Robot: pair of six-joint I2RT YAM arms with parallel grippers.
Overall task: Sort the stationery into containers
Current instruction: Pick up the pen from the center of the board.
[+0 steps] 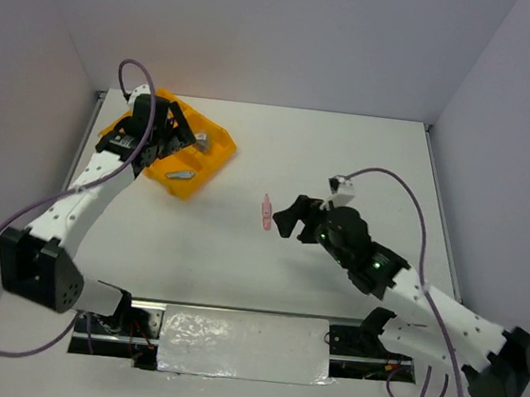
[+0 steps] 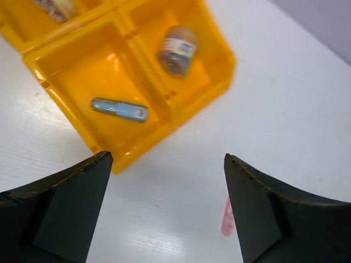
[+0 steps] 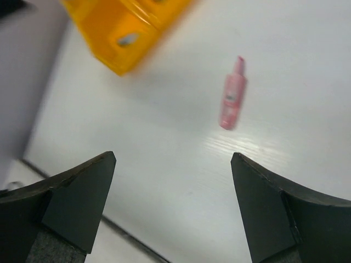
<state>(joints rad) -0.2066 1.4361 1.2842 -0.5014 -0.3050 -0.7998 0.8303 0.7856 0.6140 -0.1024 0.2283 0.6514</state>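
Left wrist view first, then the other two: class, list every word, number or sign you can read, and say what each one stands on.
No text in any view can be read.
Jar in the yellow tray: pale label with blue marks, too blurred to read.
Pink piece: one small dark mark, too small to read.
Blue piece: no lettering shows.
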